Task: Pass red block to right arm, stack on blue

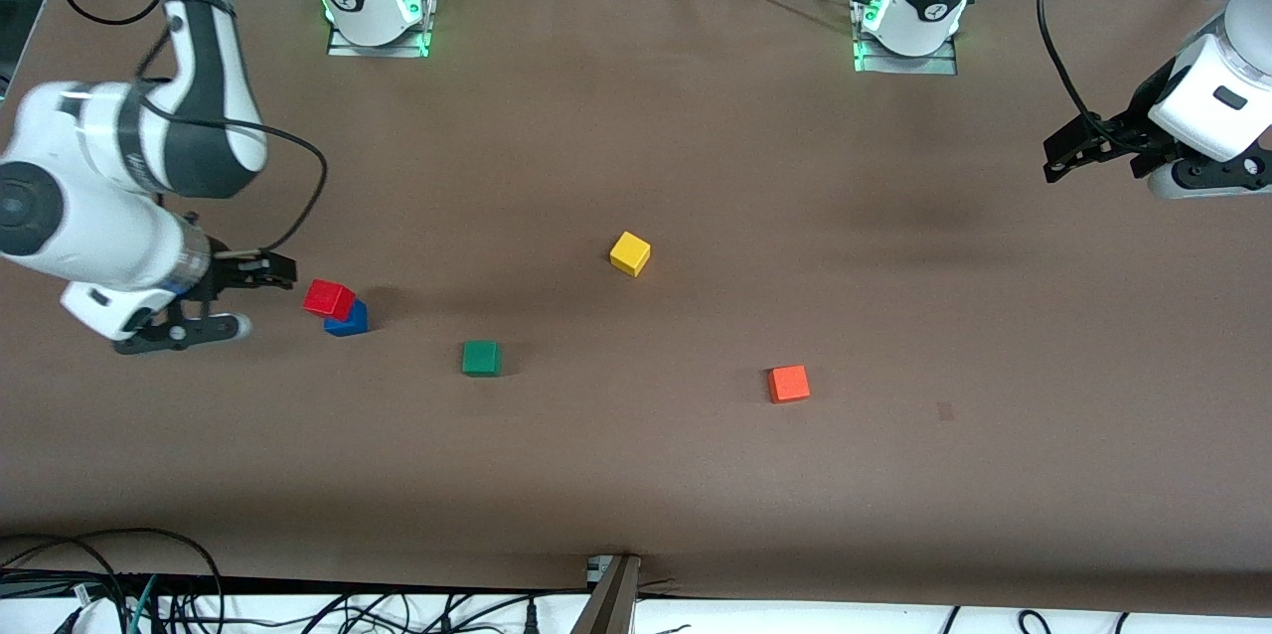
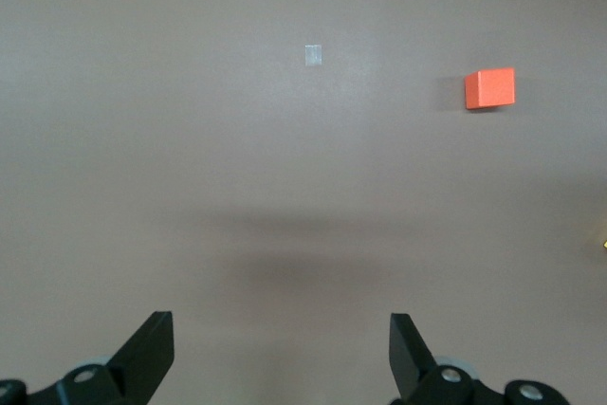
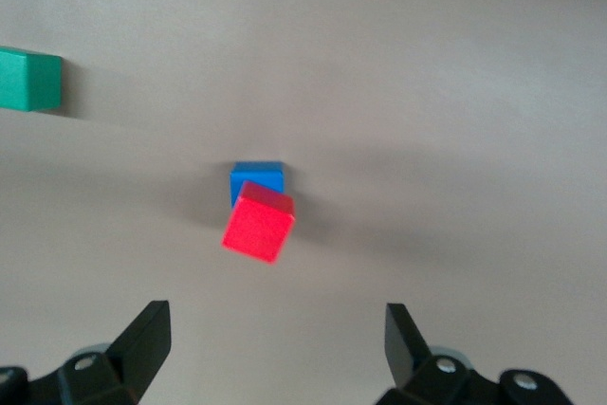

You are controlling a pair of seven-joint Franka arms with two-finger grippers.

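Toward the right arm's end of the table, the red block [image 1: 329, 298] sits on top of the blue cube [image 1: 348, 320] — turned a little out of line with it, so the stack looks skewed and the red overhangs one edge in the right wrist view. The right gripper [image 1: 260, 298] hangs just beside this stack, its fingers [image 3: 142, 343] spread wide and holding nothing, both cubes apart from it. A green cube [image 1: 481, 358] lies on the brown table [image 1: 696, 137] near the stack, a little nearer to the front camera and more toward the table's middle. A yellow cube [image 1: 630, 253] rests near the middle of the table, and an orange cube [image 1: 788, 384] lies nearer to the camera than the yellow, toward the left arm's end. The left gripper [image 1: 1068, 155] waits in the air over the left arm's end of the table, well apart from every cube — its fingers [image 2: 147, 356] wide apart and empty.
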